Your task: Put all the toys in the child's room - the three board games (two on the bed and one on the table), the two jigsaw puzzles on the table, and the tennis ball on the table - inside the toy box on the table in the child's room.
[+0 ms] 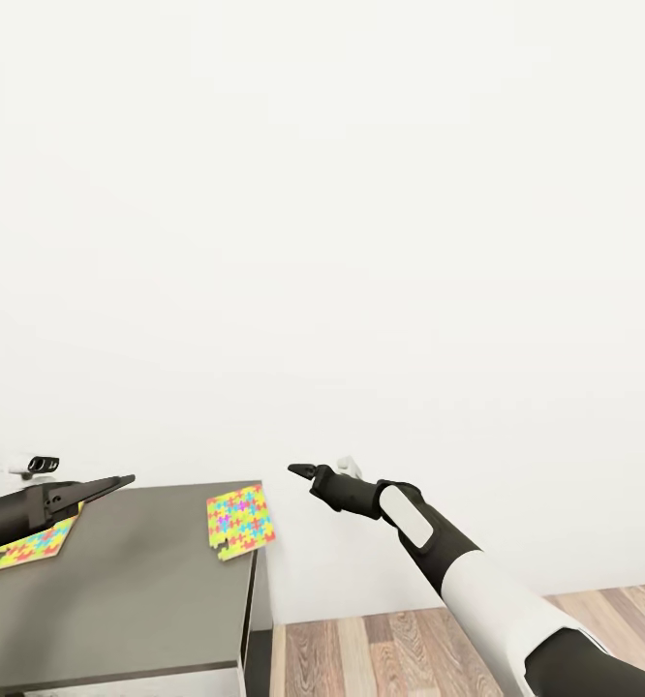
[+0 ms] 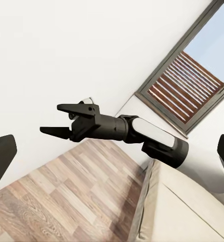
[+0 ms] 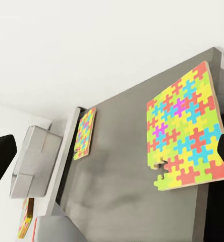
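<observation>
Risk, as a judgement: one jigsaw puzzle point(image 1: 240, 523) lies at the bench's point(image 1: 138, 600) far right corner, overhanging the edge; a careless nudge would tip it to the wood floor point(image 1: 381, 653). The second jigsaw puzzle point(image 1: 30, 546) lies toward the bench's left edge, beneath the left gripper point(image 1: 119, 481), whose jaw gap cannot be judged. The right gripper point(image 2: 56, 118) hangs off the bench's right side, jaws parted, empty. The toy box point(image 3: 34, 161) sits beyond the bench's left side; its contents cannot be read.
</observation>
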